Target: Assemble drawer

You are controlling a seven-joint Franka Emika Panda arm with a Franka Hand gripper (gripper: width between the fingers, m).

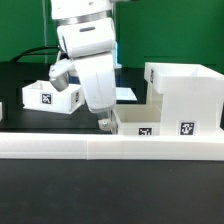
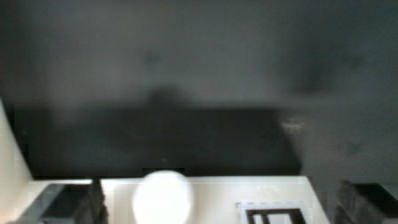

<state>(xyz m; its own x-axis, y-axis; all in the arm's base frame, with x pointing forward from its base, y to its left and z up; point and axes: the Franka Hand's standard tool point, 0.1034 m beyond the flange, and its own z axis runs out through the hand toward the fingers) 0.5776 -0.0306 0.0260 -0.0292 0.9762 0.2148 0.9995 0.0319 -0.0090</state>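
The claw [image 1: 104,122] hung wide open at the left end of the small tray [image 1: 133,121], its round knob [image 2: 164,196] between the fingers [image 2: 75,205], the housing [image 1: 185,92] just to the exterior view's right.

A long low white rail [image 1: 60,149] runs along the front of the black counter [image 1: 110,195], reaching from the exterior view's left edge to its right edge. A green backdrop [image 1: 170,30] stands behind the scene. Farther back on the counter lies the marker board [image 1: 128,93], flat and only partly showing.
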